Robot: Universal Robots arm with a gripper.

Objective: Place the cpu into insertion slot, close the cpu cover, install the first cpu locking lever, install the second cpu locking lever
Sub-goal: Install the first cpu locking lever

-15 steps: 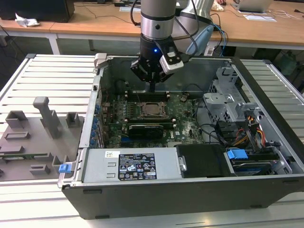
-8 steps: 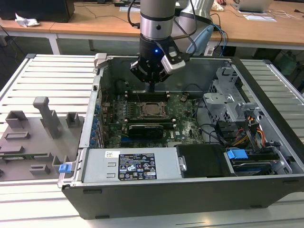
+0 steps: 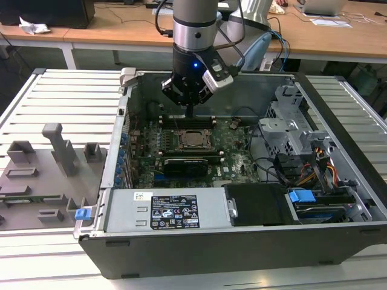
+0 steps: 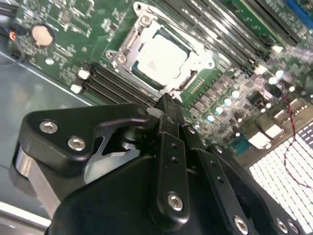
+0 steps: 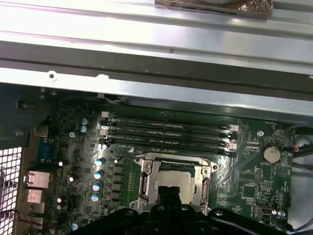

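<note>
In the exterior view, the open computer case [image 3: 242, 248] stands on the slatted worktop [image 3: 66, 90]. Its power supply [image 3: 175, 211] runs across the lower centre of the frame. A grey fixture plate [image 3: 36, 175] lies outside the case at lower left. Beyond the power supply, the green motherboard [image 3: 236, 157] lies flat in the middle of the frame. The cpu [image 3: 195, 139] is seated in the insertion slot [image 3: 179, 145] at frame centre, silver top upward. In the second wrist view the cpu cover [image 4: 200, 61] lies flat over the cpu, and the metal top shows through its square cut-out. The claw [image 3: 189, 112] hangs just above frame centre, over the far edge of the slot, pressed together and pinching nothing. In the second wrist view its fingertips [image 4: 168, 110] stand just beside the cover's rim, and contact cannot be determined. The long black memory slots [image 5: 166, 134] run parallel beyond the socket. The arm [image 3: 195, 30] rises at upper centre, and wooden desks [image 3: 109, 30] cross the top of the frame.
</note>
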